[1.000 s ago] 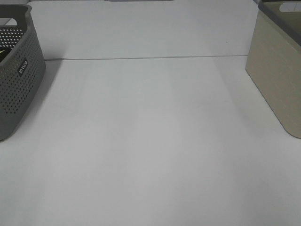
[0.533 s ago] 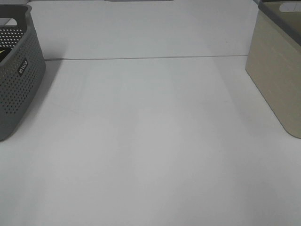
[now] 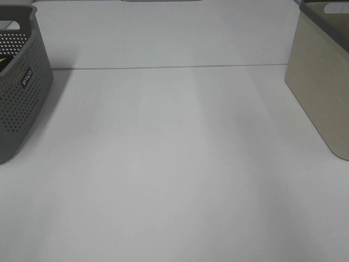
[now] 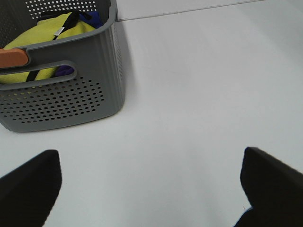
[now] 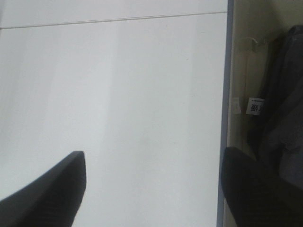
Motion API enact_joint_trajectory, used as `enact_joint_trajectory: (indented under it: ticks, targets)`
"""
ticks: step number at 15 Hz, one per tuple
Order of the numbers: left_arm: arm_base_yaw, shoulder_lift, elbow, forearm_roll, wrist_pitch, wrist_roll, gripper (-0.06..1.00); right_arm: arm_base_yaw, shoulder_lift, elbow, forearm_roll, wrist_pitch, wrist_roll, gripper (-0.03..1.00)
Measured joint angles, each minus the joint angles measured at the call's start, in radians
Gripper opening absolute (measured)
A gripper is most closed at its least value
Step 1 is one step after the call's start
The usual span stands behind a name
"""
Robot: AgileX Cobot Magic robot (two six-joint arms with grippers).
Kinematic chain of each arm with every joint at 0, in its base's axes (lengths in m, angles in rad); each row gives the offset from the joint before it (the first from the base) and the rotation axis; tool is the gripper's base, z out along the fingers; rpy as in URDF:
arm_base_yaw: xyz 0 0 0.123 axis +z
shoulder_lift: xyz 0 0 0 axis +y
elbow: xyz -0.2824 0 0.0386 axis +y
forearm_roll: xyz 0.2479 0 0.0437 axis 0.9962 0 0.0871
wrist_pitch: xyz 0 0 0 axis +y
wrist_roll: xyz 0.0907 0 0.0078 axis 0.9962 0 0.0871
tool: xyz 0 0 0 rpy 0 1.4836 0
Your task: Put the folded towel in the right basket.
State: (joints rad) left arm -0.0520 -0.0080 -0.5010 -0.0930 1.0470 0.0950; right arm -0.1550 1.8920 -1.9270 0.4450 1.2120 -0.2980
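Note:
The right basket [image 3: 323, 82] is beige with a grey rim and stands at the table's right edge. In the right wrist view a dark grey cloth with a white label [image 5: 283, 118] lies inside this basket [image 5: 239, 71]; it looks like the towel. My right gripper [image 5: 152, 158] is open and empty above the basket's rim, one finger [image 5: 251, 189] over the basket, the other over the table. My left gripper [image 4: 149, 163] is open and empty over the table near the grey basket. Neither gripper shows in the exterior high view.
A grey perforated basket [image 3: 19, 82] stands at the table's left edge. In the left wrist view it [image 4: 71, 94] holds a yellow cloth [image 4: 57, 33] and some dark and blue items. A seam line [image 3: 169, 67] crosses the white table.

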Motion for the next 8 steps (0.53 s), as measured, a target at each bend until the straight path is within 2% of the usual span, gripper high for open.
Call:
enact_joint_trajectory:
  ticks: [4, 8]
  targets:
    - [0.000, 0.000, 0.000, 0.000, 0.000, 0.000, 0.98, 0.014, -0.127, 0.051, -0.071, 0.002, 0.049, 0.74]
    - [0.000, 0.000, 0.000, 0.000, 0.000, 0.000, 0.98, 0.014, -0.338, 0.308, -0.118, 0.002, 0.054, 0.74]
